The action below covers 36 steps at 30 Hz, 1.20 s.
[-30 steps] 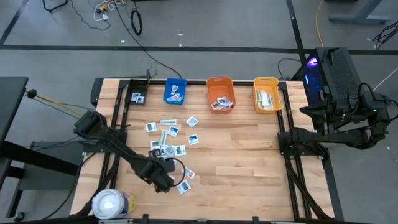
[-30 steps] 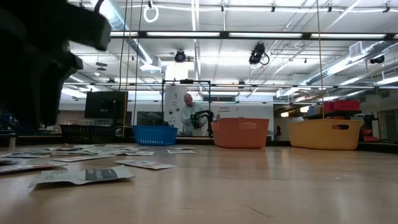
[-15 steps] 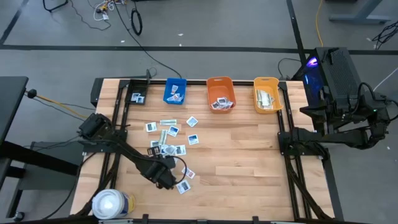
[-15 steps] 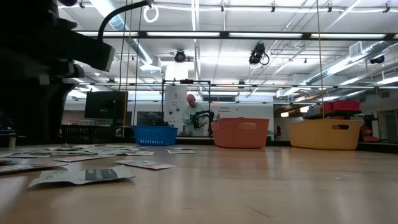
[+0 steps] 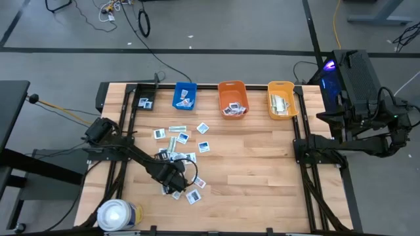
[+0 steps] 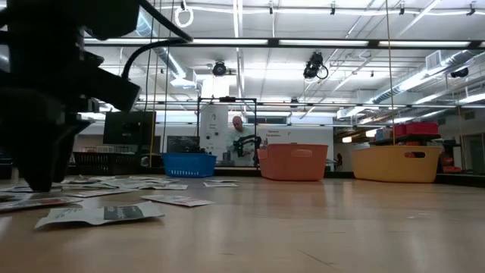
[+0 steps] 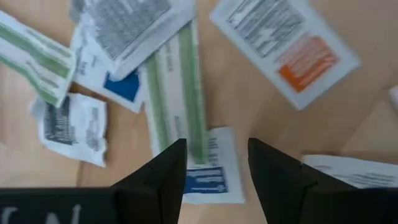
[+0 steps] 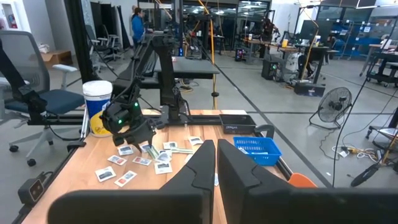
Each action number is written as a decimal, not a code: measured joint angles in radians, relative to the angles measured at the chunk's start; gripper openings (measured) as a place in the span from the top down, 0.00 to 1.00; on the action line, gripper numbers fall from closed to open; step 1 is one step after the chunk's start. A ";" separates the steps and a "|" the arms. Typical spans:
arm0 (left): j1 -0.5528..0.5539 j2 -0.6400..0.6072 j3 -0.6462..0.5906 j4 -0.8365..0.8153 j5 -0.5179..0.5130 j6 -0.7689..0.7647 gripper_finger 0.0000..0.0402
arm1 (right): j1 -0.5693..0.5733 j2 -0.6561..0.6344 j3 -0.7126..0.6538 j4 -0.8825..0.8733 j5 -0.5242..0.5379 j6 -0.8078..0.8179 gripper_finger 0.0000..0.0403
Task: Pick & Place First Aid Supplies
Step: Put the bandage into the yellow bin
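High view: the left pincer [image 5: 174, 185] hangs over a scatter of packets [image 5: 180, 145] on the surface [image 5: 256, 170]. The blue bin [image 5: 185, 96], orange bin [image 5: 232, 98] and yellow bin [image 5: 281, 99] each hold a few supplies, so sorting looks begun, with most packets left. The right pincer [image 8: 216, 163] is parked off the surface's right edge.

Low view: packets lie flat in front of the bins.

Left wrist view: the fingers [image 7: 165, 171] stand apart, empty, over a blue-print packet [image 7: 211, 175].

Right wrist view: its fingers are pressed together, holding nothing.
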 joint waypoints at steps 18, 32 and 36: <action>0.120 -0.280 -0.001 -0.072 -0.024 0.010 0.55 | 0.000 0.000 0.000 0.000 0.000 0.000 0.94; 0.199 -0.399 -0.186 0.198 0.110 0.165 0.29 | 0.000 0.000 0.000 0.000 0.000 0.000 0.94; 0.200 -0.398 -0.239 0.195 0.105 0.157 0.30 | 0.000 0.000 0.000 0.000 0.000 0.000 0.94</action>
